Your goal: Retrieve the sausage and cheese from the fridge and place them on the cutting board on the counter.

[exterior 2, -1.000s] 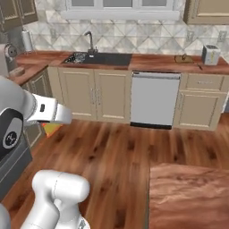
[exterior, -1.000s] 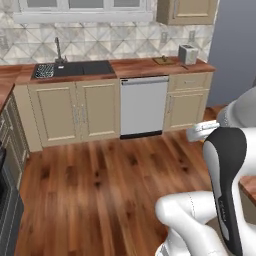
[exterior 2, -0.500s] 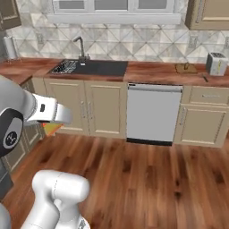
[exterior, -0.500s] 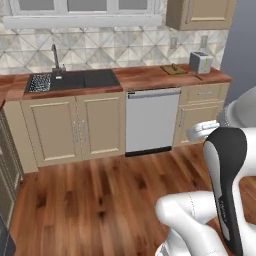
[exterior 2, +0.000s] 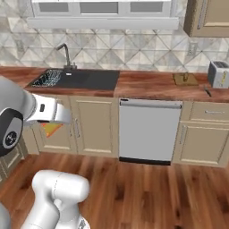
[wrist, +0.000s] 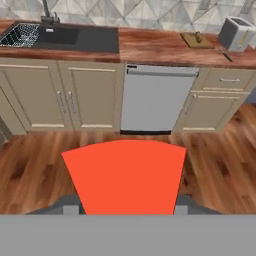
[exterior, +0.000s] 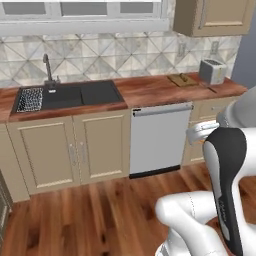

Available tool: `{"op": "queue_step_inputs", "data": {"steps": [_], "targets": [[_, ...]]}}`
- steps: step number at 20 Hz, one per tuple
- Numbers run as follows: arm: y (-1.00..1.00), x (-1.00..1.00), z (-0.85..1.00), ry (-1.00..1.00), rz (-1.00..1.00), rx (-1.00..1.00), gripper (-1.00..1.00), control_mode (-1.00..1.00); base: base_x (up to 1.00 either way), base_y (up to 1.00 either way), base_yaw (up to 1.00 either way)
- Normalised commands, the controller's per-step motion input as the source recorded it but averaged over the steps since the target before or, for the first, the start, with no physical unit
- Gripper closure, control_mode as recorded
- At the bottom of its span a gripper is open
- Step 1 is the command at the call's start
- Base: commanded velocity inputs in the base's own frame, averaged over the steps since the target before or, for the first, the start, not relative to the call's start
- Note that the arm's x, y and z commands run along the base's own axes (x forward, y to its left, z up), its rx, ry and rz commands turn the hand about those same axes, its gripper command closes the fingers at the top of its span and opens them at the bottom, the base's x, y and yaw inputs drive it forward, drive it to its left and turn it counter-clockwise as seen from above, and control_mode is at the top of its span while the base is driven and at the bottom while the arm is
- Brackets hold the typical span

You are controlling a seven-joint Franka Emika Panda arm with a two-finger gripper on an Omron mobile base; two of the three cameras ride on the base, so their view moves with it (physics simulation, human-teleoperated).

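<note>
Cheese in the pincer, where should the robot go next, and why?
Probably drive rightward toward the cutting board, since the pincer holds the cheese and the board lies far off on the counter beside the toaster.

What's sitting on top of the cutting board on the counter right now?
One small dark upright piece, probably the sausage, stands on the cutting board beside the toaster. It is too small to name surely. No yellow wedge lies there; the gripper grips the red-faced cheese.
</note>
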Motion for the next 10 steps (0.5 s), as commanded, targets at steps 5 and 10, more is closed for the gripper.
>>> {"op": "queue_step_inputs", "data": {"steps": [5, 10], "targets": [[0.00, 0.00, 0.00, 0.00, 0.00, 0.00, 1.00, 1.00, 1.00, -0.47, -0.03], [0.00, 0.00, 0.00, 0.00, 0.00, 0.00, 1.00, 1.00, 1.00, -0.78, -0.02]]}}
